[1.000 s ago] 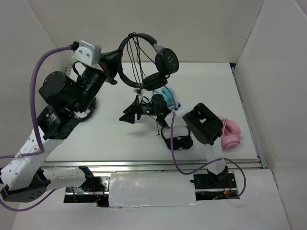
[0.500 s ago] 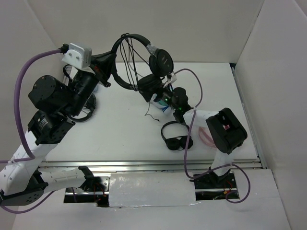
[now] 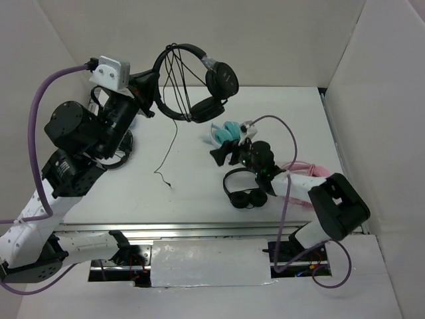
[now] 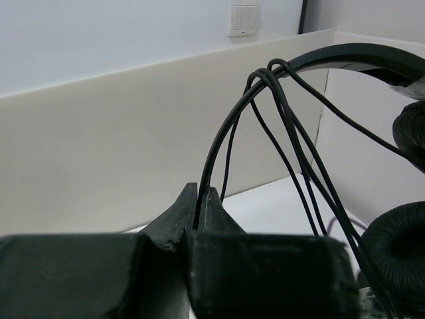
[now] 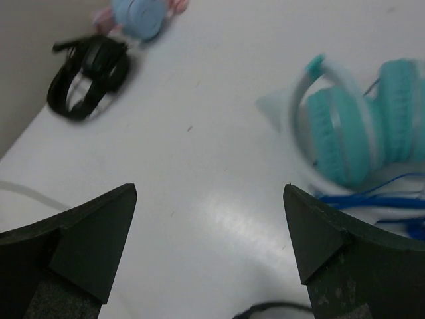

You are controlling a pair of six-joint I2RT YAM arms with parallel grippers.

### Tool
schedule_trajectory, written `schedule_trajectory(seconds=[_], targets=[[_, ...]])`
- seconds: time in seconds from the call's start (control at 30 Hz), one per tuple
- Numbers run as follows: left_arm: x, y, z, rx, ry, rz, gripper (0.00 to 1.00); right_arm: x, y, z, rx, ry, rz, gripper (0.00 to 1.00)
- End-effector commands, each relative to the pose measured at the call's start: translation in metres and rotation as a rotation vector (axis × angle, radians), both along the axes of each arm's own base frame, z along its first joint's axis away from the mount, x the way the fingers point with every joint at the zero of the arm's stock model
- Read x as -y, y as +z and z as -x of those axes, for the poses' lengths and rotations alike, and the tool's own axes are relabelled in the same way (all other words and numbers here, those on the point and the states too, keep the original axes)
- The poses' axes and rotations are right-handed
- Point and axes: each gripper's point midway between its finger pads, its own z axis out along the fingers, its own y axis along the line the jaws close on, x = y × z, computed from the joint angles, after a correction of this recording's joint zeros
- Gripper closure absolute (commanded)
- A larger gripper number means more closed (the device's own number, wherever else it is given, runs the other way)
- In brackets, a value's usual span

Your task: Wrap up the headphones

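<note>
Headphones (image 3: pixel 222 78) at upper centre hang from the clamped left gripper (image 3: pixel 151 98); the wide, empty right gripper (image 3: pixel 226 151) should catch the dangling cable (image 3: pixel 167 149) low.

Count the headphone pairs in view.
5: headphones in left hand, teal pair mid-table, black pair near it, pink pair by right arm, second black pair by left arm. Blurred blue thing may be a sixth.

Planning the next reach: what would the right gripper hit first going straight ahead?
Probably just the bare table: the open right gripper frames only white surface. The teal headphones lie off to the side, though depth is hard to judge.
</note>
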Motion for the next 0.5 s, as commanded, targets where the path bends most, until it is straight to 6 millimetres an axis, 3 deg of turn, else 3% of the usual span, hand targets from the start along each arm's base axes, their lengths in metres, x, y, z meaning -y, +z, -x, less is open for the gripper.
schedule_trajectory(seconds=[0.0,0.07,0.2,0.23,0.27,0.3,0.33,0.37,0.4,0.43,0.47], targets=[[-0.016,0.036,0.007,0.072,0.035,0.094,1.00,-0.031,0.007,0.059,0.153,0.219,0.092,0.00],[-0.014,0.037,0.007,0.071,0.032,0.094,1.00,-0.049,0.000,0.081,0.167,0.313,0.118,0.00],[-0.012,0.041,0.007,0.069,0.016,0.100,1.00,-0.085,-0.004,0.090,0.167,0.429,0.134,0.00],[-0.009,0.040,0.007,0.062,0.009,0.099,1.00,-0.094,-0.016,0.089,0.143,0.456,0.152,0.00],[-0.010,0.042,0.008,0.069,0.004,0.104,1.00,-0.108,-0.006,0.085,0.168,0.466,0.138,0.00],[-0.009,0.043,0.008,0.068,0.002,0.104,1.00,-0.115,-0.017,0.081,0.143,0.468,0.140,0.00],[-0.007,0.043,0.009,0.068,-0.010,0.101,1.00,-0.122,-0.015,0.075,0.143,0.460,0.128,0.00],[-0.007,0.047,0.011,0.073,-0.020,0.107,1.00,-0.132,0.001,0.063,0.171,0.444,0.092,0.00],[-0.005,0.047,0.012,0.073,-0.032,0.106,1.00,-0.138,-0.012,0.055,0.142,0.433,0.096,0.00],[-0.004,0.050,0.014,0.079,-0.042,0.109,1.00,-0.150,0.003,0.043,0.133,0.420,0.063,0.00],[-0.003,0.052,0.015,0.081,-0.052,0.117,1.00,-0.155,-0.011,0.034,0.088,0.436,0.080,0.00]])
